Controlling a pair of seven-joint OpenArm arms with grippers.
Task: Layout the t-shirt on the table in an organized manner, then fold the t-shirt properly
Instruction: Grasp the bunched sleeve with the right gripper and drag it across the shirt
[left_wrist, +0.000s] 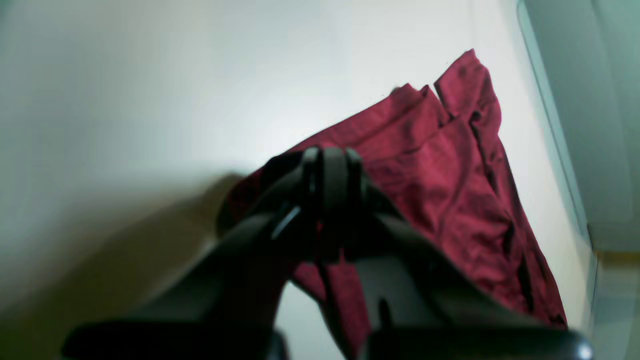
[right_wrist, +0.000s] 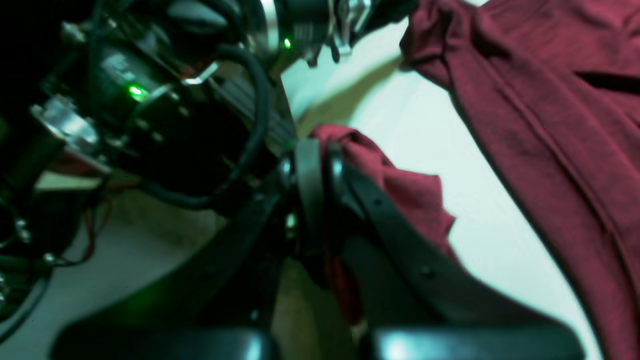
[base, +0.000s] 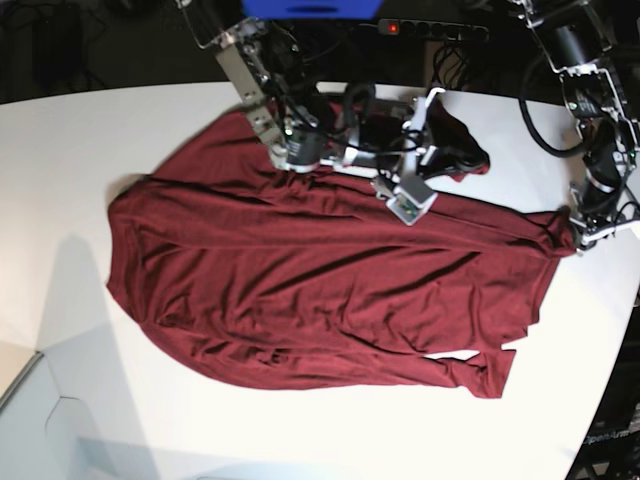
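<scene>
The dark maroon t-shirt (base: 320, 280) lies spread wide across the white table (base: 80, 150), wrinkled, with its long side running left to right. My right gripper (base: 470, 160) is at the shirt's far edge, shut on a bunched fold of it. The right wrist view shows that gripper (right_wrist: 315, 165) pinching the cloth, with the rest of the t-shirt (right_wrist: 550, 125) sloping down over the table (right_wrist: 450, 175). My left gripper (base: 578, 238) is shut on the shirt's right-hand corner. In the left wrist view this gripper (left_wrist: 332, 170) pinches the t-shirt (left_wrist: 450, 175) above the table (left_wrist: 150, 75).
The table's curved edge (left_wrist: 550, 125) runs close to the right of the left gripper. A black power strip (base: 430, 30) and cables lie beyond the far edge. My right arm's links (base: 270, 100) reach over the shirt's far side.
</scene>
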